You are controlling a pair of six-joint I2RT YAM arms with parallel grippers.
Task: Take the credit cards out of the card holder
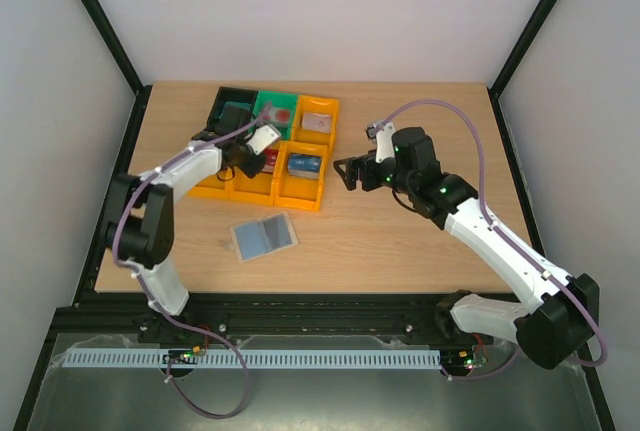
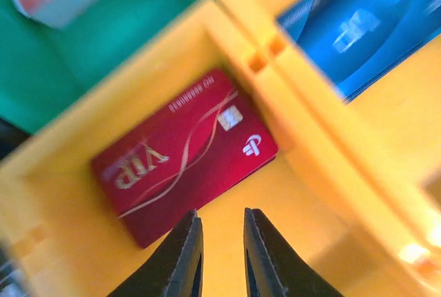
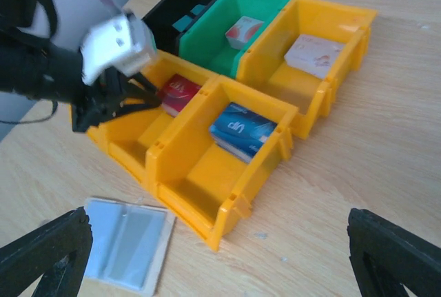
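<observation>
The card holder (image 1: 265, 238) lies opened flat on the table (image 1: 400, 241), grey-blue inside up, at lower centre-left of the top view, just below the bins and not touching them. And there's one red card (image 2: 186, 156), flat on the floor of an orange bin (image 2: 69, 242), filling the middle of the left wrist view. One blue card (image 3: 241, 128) sits in the second orange bin (image 3: 193, 166) right beside it. That's two cards clearly readable. Two more pale flat pieces show up in the right wrist view, one (image 3: 242, 32) in the green bin (image 3: 213, 49) and one (image 3: 313, 54) in the third orange bin (image 3: 344, 18). Whether they are cards can't be told. That view counts four orange bins, one green and one black bin (image 3: 176, 7). The left gripper (image 2: 220, 224) hangs over the red card's bin, jaws only a narrow slit apart, with nothing between them. The right gripper (image 1: 345, 173), right of the bins in the top view, stands spread wide and empty.
</observation>
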